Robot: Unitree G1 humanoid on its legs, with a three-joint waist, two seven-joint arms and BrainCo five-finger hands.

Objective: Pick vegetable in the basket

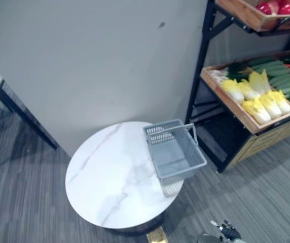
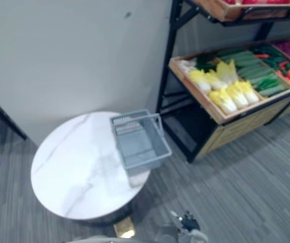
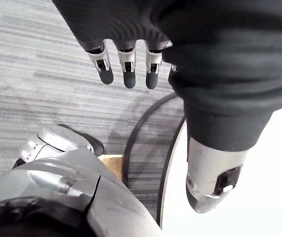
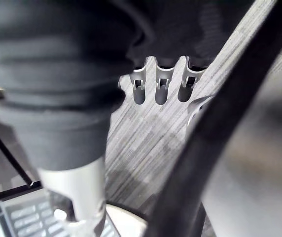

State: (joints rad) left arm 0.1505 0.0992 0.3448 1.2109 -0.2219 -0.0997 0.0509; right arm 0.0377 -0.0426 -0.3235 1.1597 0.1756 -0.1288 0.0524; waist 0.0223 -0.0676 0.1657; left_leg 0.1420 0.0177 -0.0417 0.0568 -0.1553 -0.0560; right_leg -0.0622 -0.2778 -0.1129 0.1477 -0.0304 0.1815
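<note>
Your left hand and right hand hang empty, fingers loosely straight. Right of the grey plastic basket, pale yellow leafy cabbages lie on a wooden shelf tray (probably light, with crushable leaves): grip one round its firmer middle.

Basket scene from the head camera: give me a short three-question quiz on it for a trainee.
1. True or false: the grey basket already holds a vegetable.
2. Where does the basket sit? A) on the floor B) on the round white table, at its edge nearest the shelf C) on the shelf
3. Short answer: what do the left hand and the right hand hold?

Key
1. False: it is empty.
2. B
3. Nothing: the fingers of both hang relaxed above the floor.
</note>
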